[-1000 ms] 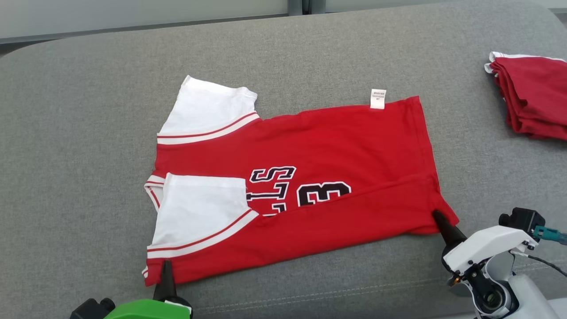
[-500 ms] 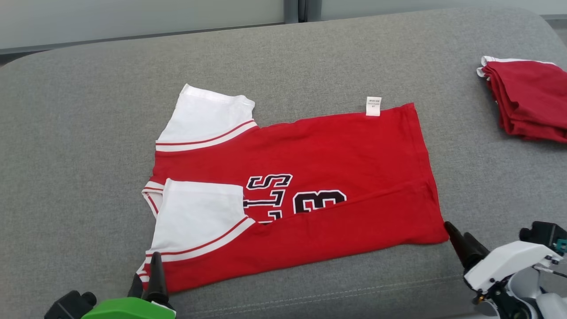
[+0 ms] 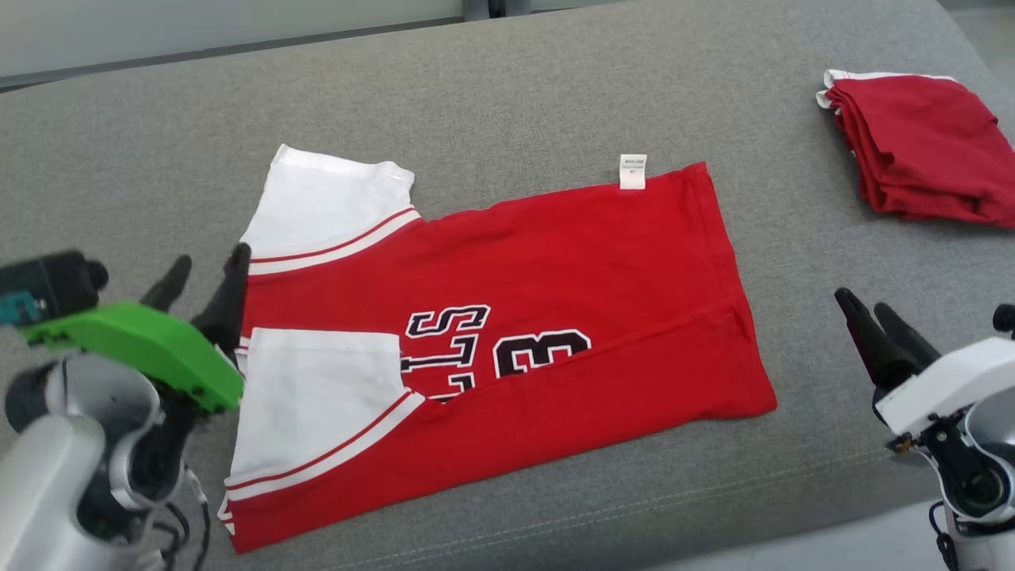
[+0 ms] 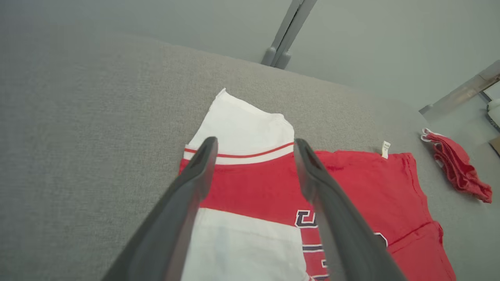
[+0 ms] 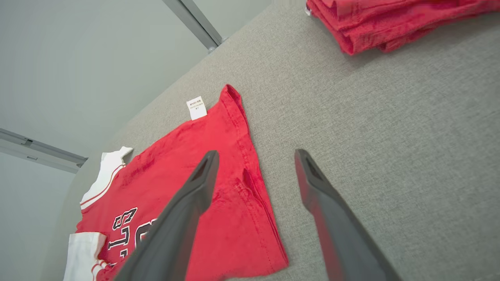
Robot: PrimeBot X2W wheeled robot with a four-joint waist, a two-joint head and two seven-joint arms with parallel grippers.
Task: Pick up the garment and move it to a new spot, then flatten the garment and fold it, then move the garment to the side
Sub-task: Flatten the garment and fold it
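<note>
- Across the head view a grey cushion [image 3: 507,87] is spread. Wide bare cloth is offered at 12 o'clock and 9 o'clock, while its front edge runs close by at 6 o'clock.
- At the middle of it the red shirt [image 3: 571,262] is laid flat. Its long axis runs from 8 o'clock, where the neck and white sleeves are, to 2 o'clock, where the hem is. The near long side is seen turned over onto the black number; the far side is not.
- At 2 o'clock from the shirt, well apart, a folded pile of red clothes [image 3: 920,151] is set, and room on that side is bounded by it.
- From the left claw [image 3: 212,255] the shirt is found at 3 o'clock. Its fingers are spread apart and empty, just beside the neck end and near the far sleeve [image 3: 325,198]. The cloth is not touched.
- From the right claw [image 3: 860,300] the hem is found at 9 o'clock, with bare cushion between. These fingers too are spread apart and empty.
- The left claw is judged the nearer. A far-side fold would be carried toward 6 o'clock, across the short axis, onto the shirt itself.
- At the far hem corner a small white label [image 3: 632,170] is seen sticking out toward 12 o'clock.
</note>
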